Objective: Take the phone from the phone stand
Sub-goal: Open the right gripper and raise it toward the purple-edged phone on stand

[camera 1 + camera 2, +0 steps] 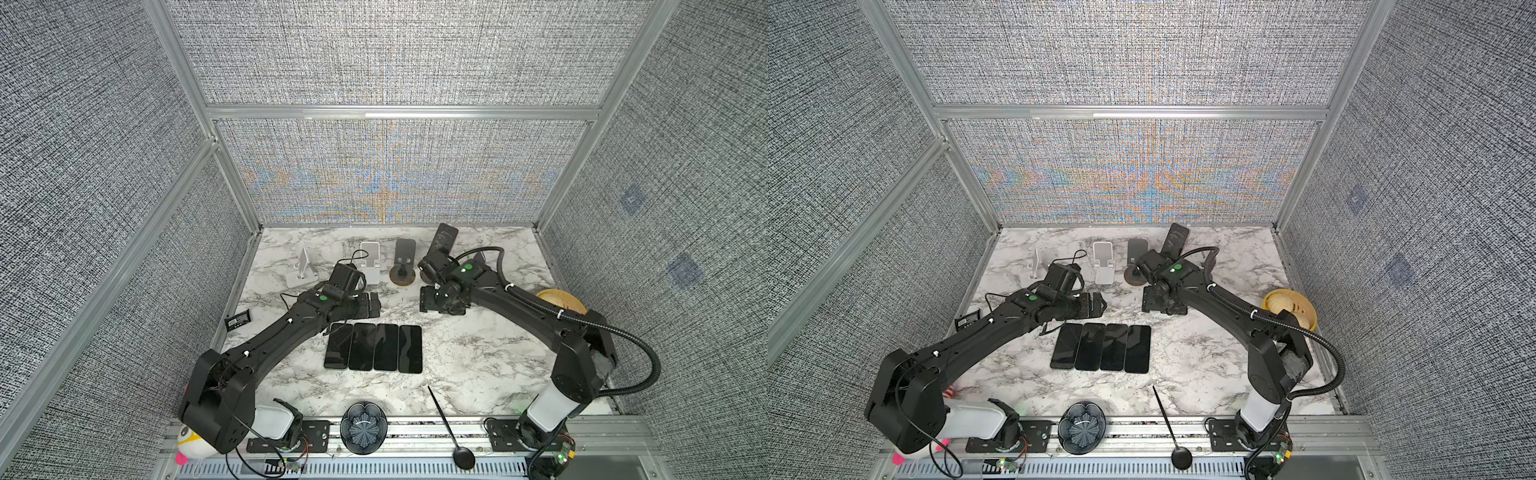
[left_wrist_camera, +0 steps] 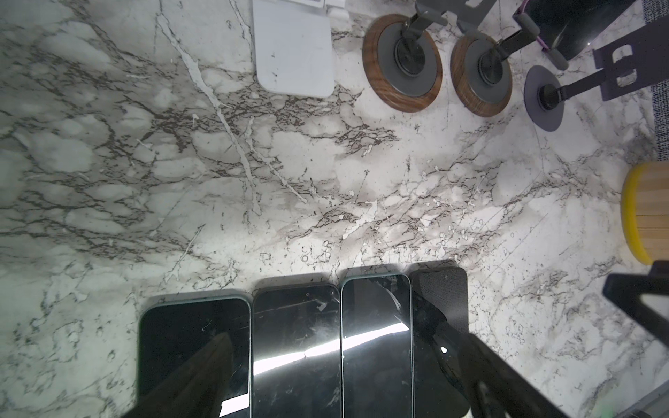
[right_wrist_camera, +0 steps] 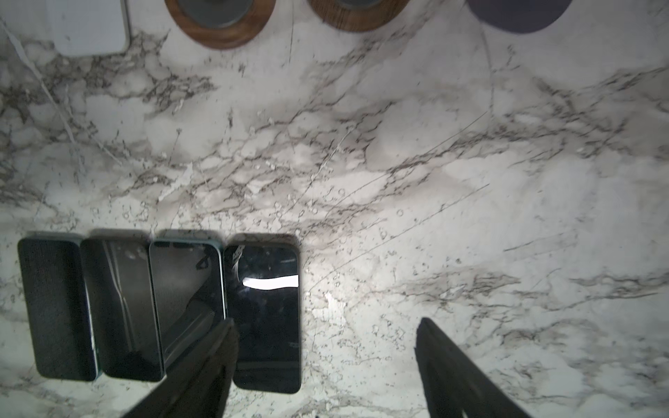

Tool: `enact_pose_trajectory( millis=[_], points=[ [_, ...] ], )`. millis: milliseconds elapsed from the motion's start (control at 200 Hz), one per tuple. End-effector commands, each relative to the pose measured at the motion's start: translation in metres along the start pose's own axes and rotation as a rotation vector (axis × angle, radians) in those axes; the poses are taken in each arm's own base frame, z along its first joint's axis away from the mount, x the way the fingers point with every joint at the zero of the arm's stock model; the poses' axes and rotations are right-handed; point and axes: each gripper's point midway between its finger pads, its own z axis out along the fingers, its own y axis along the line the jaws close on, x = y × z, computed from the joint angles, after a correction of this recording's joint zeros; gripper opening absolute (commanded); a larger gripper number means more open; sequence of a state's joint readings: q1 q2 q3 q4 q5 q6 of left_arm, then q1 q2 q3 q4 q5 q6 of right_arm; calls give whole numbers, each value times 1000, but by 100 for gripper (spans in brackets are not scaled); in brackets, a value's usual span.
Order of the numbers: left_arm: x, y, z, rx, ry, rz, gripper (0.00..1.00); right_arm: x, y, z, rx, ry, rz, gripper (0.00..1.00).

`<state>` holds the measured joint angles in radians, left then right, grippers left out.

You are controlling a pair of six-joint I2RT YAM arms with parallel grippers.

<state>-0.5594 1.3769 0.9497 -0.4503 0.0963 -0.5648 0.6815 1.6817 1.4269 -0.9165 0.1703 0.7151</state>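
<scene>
The phone leans upright in its stand at the back of the bench, right of the middle, just behind the right wrist; both top views show it. Four other phones lie flat mid-bench in a tight row. The left jaws are spread wide, holding nothing, above the row's far ends. The right jaws are spread too, empty, well above the bench by the row's right end. A white stand and a dark stand stand beside the phone's.
</scene>
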Motion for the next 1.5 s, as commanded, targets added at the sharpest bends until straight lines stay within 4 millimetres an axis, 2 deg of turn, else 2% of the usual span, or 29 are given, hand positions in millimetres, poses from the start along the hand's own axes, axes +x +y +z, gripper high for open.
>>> enact_pose_trajectory(
  millis=[0,210,425,745,870,1065,1496],
  points=[
    [-1,3,-3,-11,-10,-3,98,-19,-15,-2,58,-59,-13,79],
    [-2,1,-5,7,-36,10,98,-62,-29,-10,112,-205,40,87],
    [-4,-1,-6,33,-70,7,98,-106,-36,-6,143,-327,122,92],
    [-4,0,-7,32,-86,8,98,-162,-23,-3,154,-456,231,96],
    [-3,1,-8,32,-83,6,98,-175,-22,0,178,-484,274,96],
    [-1,1,-12,37,-86,4,98,-184,-25,10,217,-516,331,96],
    [1,2,-17,45,-107,2,98,-206,-26,33,280,-515,343,97]
  ],
)
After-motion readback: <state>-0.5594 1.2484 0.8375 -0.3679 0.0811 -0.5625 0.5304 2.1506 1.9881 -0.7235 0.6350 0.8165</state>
